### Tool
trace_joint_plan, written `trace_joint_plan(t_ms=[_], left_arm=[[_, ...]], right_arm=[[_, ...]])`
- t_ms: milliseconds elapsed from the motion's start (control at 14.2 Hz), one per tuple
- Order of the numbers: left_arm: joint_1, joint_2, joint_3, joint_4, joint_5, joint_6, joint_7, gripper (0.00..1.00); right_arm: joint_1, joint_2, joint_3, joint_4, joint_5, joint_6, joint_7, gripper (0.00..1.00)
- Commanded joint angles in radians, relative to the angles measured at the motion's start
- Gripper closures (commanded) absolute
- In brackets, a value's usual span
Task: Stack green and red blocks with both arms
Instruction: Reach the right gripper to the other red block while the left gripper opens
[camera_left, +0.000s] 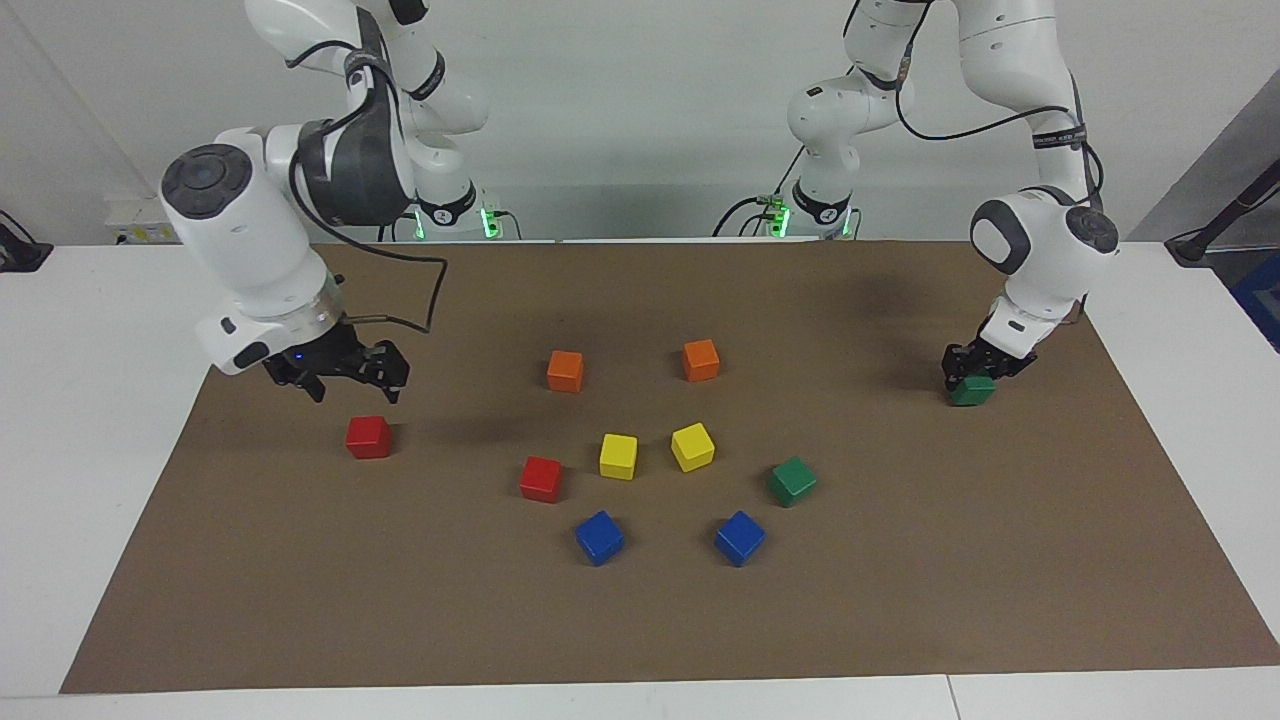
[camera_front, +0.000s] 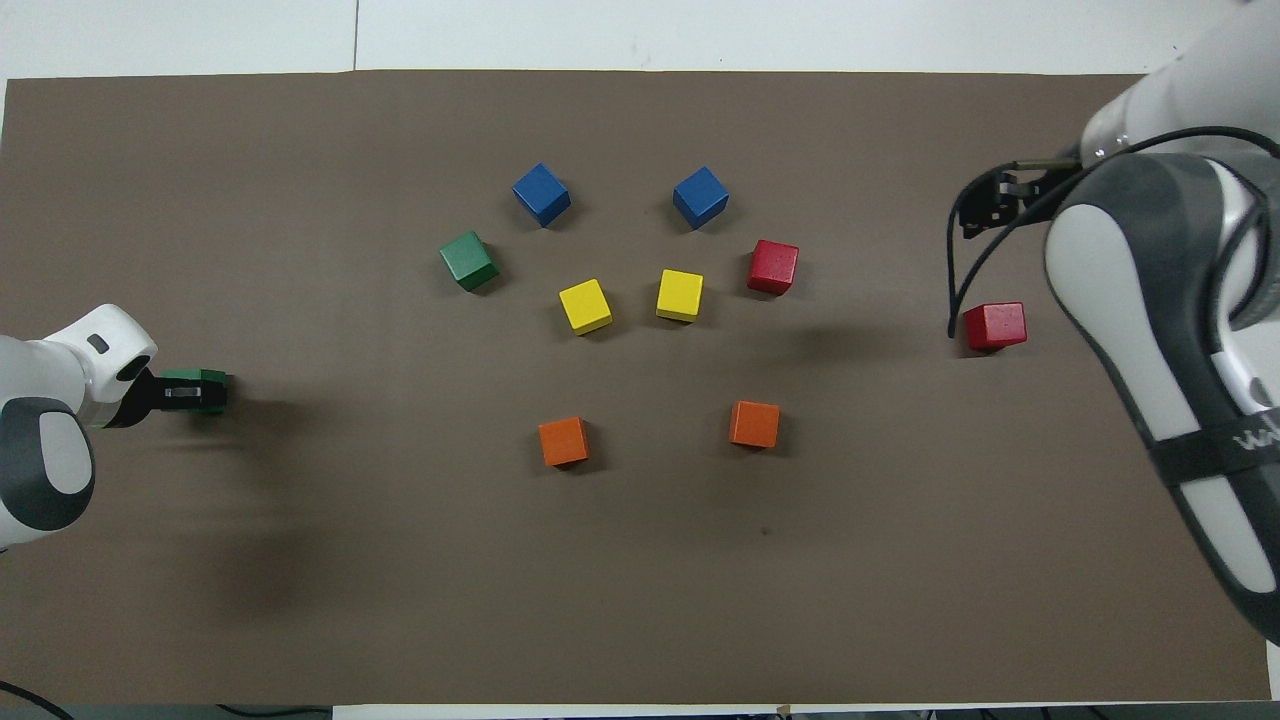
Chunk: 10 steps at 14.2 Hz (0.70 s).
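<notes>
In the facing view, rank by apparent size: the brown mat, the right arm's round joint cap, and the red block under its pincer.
1. Brown mat, far the largest.
2. Joint cap.
3. Red block, smallest. The cap sits raised, so its lead over the block is uncertain.

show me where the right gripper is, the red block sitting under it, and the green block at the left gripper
right gripper (camera_left: 345, 375), facing view, gap between its open fingertips
red block (camera_left: 368, 437), facing view, middle of its front face
green block (camera_left: 972, 391), facing view, visible face below the left gripper (camera_left: 975, 368)
</notes>
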Motion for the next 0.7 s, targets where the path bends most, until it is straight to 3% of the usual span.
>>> trace_joint_plan(t_ms=[0, 70, 421, 632], left_arm=[[0.003, -0.007, 0.000, -0.020, -0.015, 0.028, 0.004, 0.05], [0.003, -0.007, 0.000, -0.018, -0.015, 0.028, 0.001, 0.00], [-0.005, -0.004, 0.000, 0.018, -0.013, 0.008, -0.002, 0.00], [-0.020, 0.003, -0.002, 0.128, -0.013, -0.116, -0.008, 0.00]], right_arm=[[0.097, 0.106, -0.001, 0.125, -0.025, 0.012, 0.125, 0.00], [0.120, 0.121, 0.001, 0.134, -0.025, 0.041, 0.156, 0.00], [0.189, 0.201, 0.002, 0.134, -0.013, 0.151, 0.281, 0.00], [0.191, 0.224, 0.002, 0.123, 0.012, 0.204, 0.377, 0.00]])
